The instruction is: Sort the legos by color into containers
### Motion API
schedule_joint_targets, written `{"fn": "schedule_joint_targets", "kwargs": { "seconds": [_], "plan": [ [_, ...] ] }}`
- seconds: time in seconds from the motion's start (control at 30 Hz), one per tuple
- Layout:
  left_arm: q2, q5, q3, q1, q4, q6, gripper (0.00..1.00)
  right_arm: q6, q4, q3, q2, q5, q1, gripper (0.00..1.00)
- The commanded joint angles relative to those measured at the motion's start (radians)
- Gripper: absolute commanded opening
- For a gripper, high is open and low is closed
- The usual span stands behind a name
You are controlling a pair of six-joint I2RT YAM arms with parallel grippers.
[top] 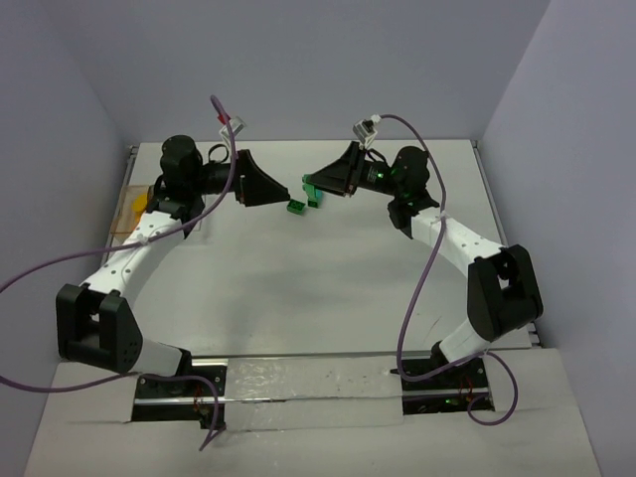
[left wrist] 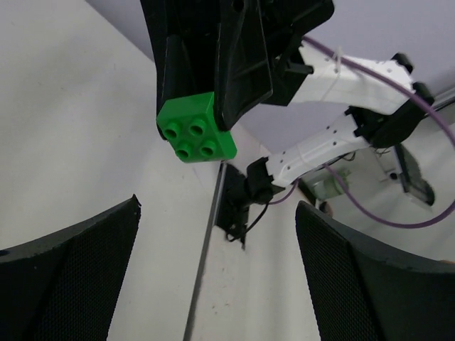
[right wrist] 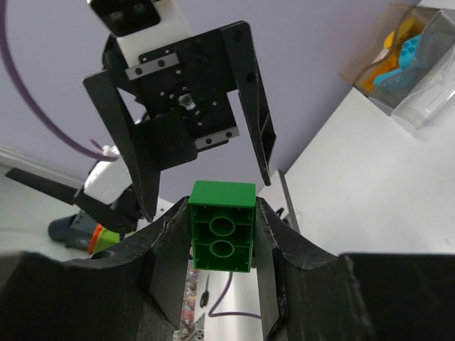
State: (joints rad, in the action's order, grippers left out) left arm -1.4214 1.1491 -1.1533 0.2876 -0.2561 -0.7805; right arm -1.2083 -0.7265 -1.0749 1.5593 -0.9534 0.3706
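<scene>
My right gripper point(right wrist: 222, 220) is shut on a green lego brick point(right wrist: 222, 226), held above the table with its hollow underside facing the wrist camera. The left wrist view shows the same brick point(left wrist: 195, 133), studs out, at the right gripper's tips. My left gripper point(left wrist: 213, 284) is open and empty, facing the brick from a short way off. In the top view the two grippers point(top: 281, 189) point(top: 308, 187) meet tip to tip at the back middle, with green point(top: 295, 207) between them. A brown-tinted container point(right wrist: 398, 53) holds orange, yellow and cyan legos; a clear container point(right wrist: 430, 92) stands beside it.
The containers sit at the table's far left edge point(top: 134, 204), partly hidden behind the left arm. Purple cables loop from both arms. Walls close the back and sides. The arm bases stand at the near edge.
</scene>
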Motion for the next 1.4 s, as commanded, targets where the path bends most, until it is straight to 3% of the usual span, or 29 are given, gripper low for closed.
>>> {"fn": "schedule_joint_targets", "kwargs": {
  "seconds": [0.0, 0.23, 0.83, 1.17, 1.37],
  "plan": [
    [-0.054, 0.026, -0.001, 0.017, -0.232, -0.222, 0.95, -0.062, -0.125, 0.001, 0.004, 0.015, 0.007, 0.0],
    [-0.09, 0.038, -0.02, 0.048, -0.276, -0.26, 0.92, -0.064, -0.142, 0.006, 0.005, 0.003, 0.018, 0.0],
    [-0.115, 0.059, -0.033, 0.096, -0.334, -0.315, 0.71, 0.023, -0.064, -0.027, 0.03, 0.008, 0.032, 0.0],
    [-0.139, 0.046, -0.046, 0.096, -0.344, -0.332, 0.69, 0.008, -0.069, -0.037, 0.032, 0.013, 0.037, 0.0],
    [-0.136, 0.038, -0.038, 0.096, -0.364, -0.355, 0.55, 0.036, -0.053, -0.022, 0.031, 0.023, 0.039, 0.0]
  ]
}}
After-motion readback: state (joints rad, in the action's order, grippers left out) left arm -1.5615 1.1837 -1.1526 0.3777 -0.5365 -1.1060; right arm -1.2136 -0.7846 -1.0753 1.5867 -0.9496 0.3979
